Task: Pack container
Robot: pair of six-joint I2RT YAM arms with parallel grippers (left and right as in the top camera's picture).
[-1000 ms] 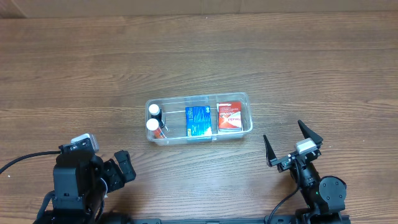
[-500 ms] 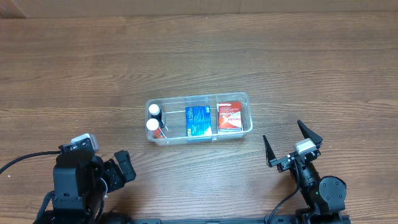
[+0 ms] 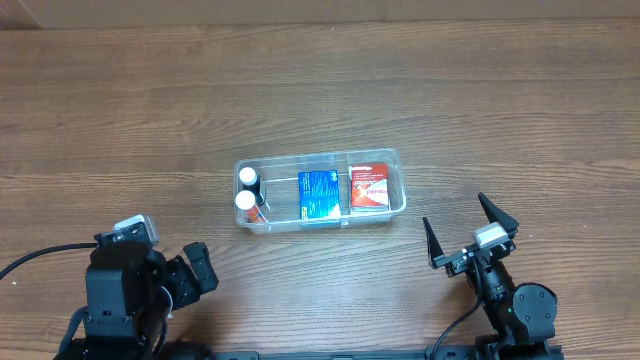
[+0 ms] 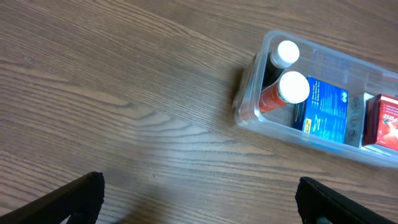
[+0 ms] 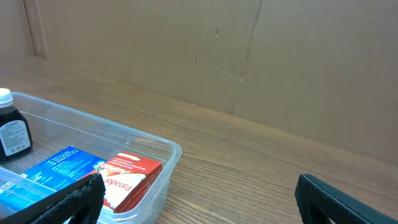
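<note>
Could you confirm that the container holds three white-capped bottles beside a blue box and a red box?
Not quite: the container holds two white-capped bottles, not three: a dark bottle and an orange bottle, as the overhead view shows. They do sit beside the blue box, with the red box past it.

Two black robot arms. The left arm (image 3: 125,290) carries a small pale grey block (image 3: 135,228) and a black cable (image 3: 40,258). The right arm (image 3: 515,305) has a white block (image 3: 490,235) and pointed black fingers (image 3: 432,245).
</note>
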